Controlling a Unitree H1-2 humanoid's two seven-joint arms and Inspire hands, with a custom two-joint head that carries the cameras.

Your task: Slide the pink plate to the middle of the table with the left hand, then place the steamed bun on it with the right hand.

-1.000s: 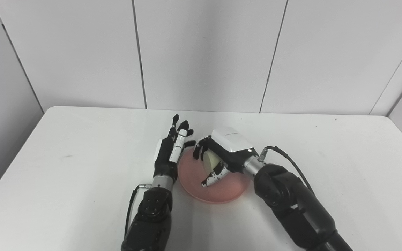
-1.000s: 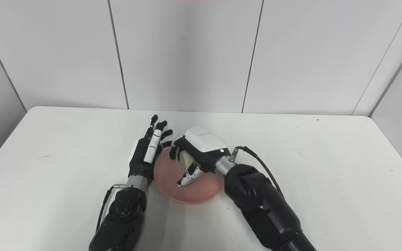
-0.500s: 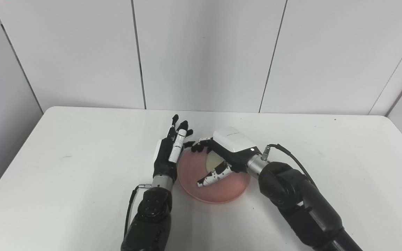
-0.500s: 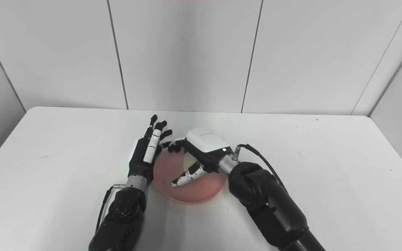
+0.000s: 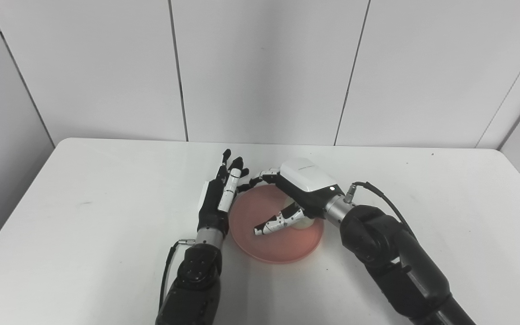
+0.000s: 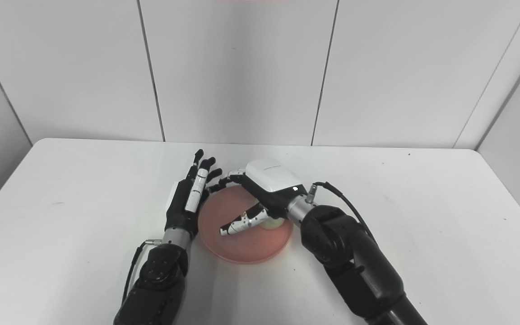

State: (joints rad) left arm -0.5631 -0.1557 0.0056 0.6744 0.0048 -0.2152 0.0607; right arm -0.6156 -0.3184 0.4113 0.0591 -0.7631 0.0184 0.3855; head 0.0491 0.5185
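Note:
The pink plate (image 5: 282, 248) lies near the middle of the white table (image 5: 106, 216). The pale steamed bun (image 5: 304, 223) rests on the plate's right half, mostly hidden under my right hand (image 5: 303, 186). That hand hovers over the plate, open, fingers spread toward the plate's far rim and thumb stretched across the middle; it is not gripping the bun. My left hand (image 5: 218, 197) stands on edge along the plate's left rim, open, fingers straight and pointing away from me. Whether it touches the rim I cannot tell.
Grey wall panels (image 5: 260, 67) stand behind the table's far edge. A cable (image 5: 377, 194) loops from the right wrist. White tabletop stretches to both sides of the arms.
My right hand has opened, letting go of the bun, and moved slightly to the right. The bun now lies on the plate. The left hand has stayed put.

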